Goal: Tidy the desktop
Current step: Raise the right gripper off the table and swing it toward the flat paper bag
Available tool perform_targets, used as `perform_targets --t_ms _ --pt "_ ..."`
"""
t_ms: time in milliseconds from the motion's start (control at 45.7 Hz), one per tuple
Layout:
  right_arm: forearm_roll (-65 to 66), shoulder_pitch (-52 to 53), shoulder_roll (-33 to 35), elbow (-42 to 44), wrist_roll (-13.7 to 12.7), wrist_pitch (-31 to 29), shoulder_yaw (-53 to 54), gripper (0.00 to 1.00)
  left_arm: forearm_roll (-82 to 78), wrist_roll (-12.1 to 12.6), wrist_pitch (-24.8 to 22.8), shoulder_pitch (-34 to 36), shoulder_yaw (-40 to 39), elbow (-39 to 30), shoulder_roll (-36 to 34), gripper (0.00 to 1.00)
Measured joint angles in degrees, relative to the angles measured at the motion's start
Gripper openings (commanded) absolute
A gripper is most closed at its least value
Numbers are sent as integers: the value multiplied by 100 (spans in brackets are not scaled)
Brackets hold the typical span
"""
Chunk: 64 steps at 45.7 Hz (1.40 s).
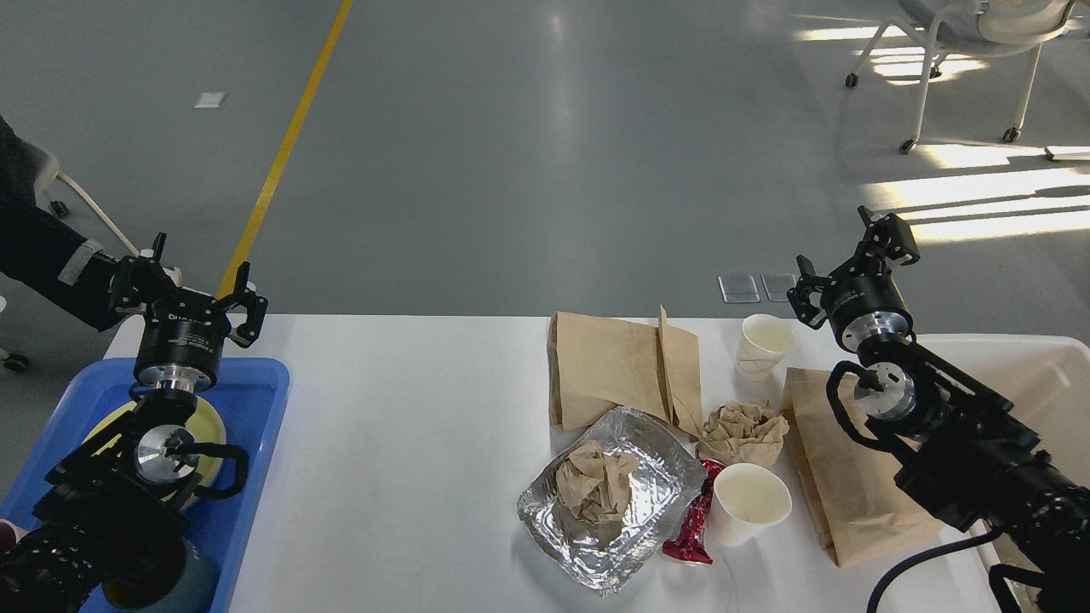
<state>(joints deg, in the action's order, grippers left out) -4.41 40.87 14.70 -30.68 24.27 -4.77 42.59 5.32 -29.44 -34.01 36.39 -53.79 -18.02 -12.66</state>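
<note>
Left gripper (pixel 197 288): our fingers stood spread wide, holding nothing, above the blue tray (pixel 255 400). Right gripper (pixel 854 258): fingers parted, empty, raised beyond the far cup (pixel 765 345). Worktop (pixel 409 443): white, spread beneath us, carrying paper bags (pixel 606 366), foil tray (pixel 647 502), second cup (pixel 749 504).

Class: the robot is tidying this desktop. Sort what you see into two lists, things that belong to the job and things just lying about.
Belongs to the job:
desktop
foil tray holding crumpled paper
paper ball
red wrapper
two paper cups
paper bags
blue tray
cream bin

Just lying about:
chair
yellow floor line
</note>
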Motion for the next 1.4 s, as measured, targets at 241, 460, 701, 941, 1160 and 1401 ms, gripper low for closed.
perform_targets --t_ms 241,460,701,941,1160,1401 --pt "0 -37 62 -6 42 -16 49 100 -1 0 0 0 0 0 0 97" --pt "0 55 120 -10 48 -15 108 100 -2 0 0 0 0 0 0 97" --pt "10 119 446 -114 45 -154 101 100 -1 0 0 0 0 0 0 97" --pt "173 314 730 -145 19 -174 -742 100 -2 0 0 0 0 0 0 97" --pt "313 1171 1080 -150 4 -302 -3081 100 -1 0 0 0 0 0 0 97" --pt "369 2257 1125 -135 -175 -440 -5822 100 2 0 0 0 0 0 0 97"
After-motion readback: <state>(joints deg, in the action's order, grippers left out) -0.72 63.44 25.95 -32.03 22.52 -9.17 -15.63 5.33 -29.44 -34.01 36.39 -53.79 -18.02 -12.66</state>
